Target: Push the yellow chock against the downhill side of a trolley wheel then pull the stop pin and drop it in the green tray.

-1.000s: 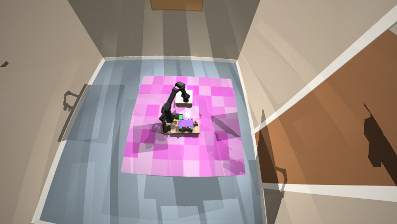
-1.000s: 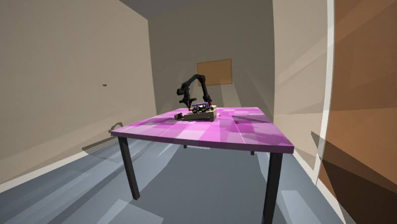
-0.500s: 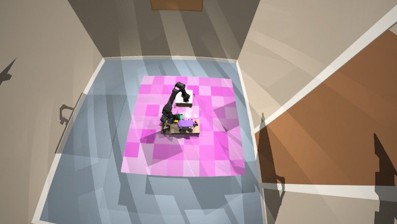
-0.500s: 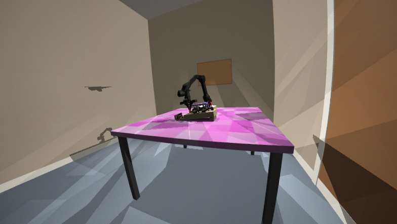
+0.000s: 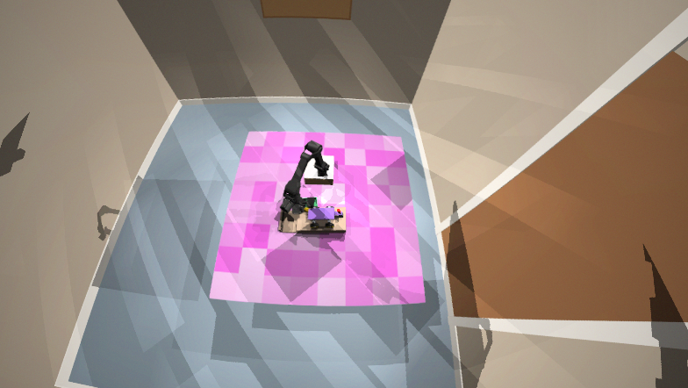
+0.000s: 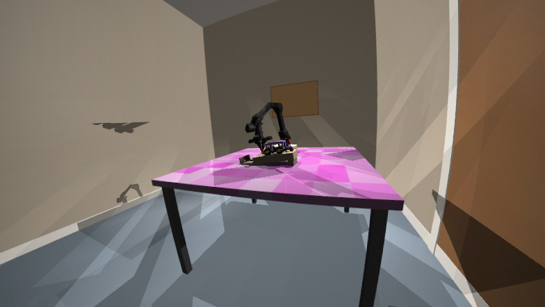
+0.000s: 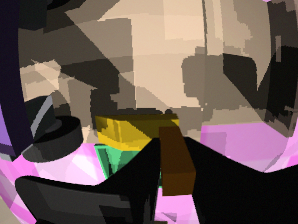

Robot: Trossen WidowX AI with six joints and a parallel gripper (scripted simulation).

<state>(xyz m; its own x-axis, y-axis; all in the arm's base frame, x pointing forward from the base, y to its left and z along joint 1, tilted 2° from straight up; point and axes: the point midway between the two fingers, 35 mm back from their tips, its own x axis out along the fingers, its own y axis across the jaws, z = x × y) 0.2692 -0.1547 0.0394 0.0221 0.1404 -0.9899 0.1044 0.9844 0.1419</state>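
Wrist view — yellow chock, orange handle between claw fingers.

Surface: pink checkered top on black legs. Floor: grey-blue, patterned with pale shapes. Walls: beige, white skirting. Brown panel fixed to the far wall. White block on the surface.

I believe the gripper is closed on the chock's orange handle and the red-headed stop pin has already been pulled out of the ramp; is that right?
Not quite. The gripper is closed on the chock's orange handle, but the red-headed stop pin is in place at the trolley's uphill end, as the top view shows.
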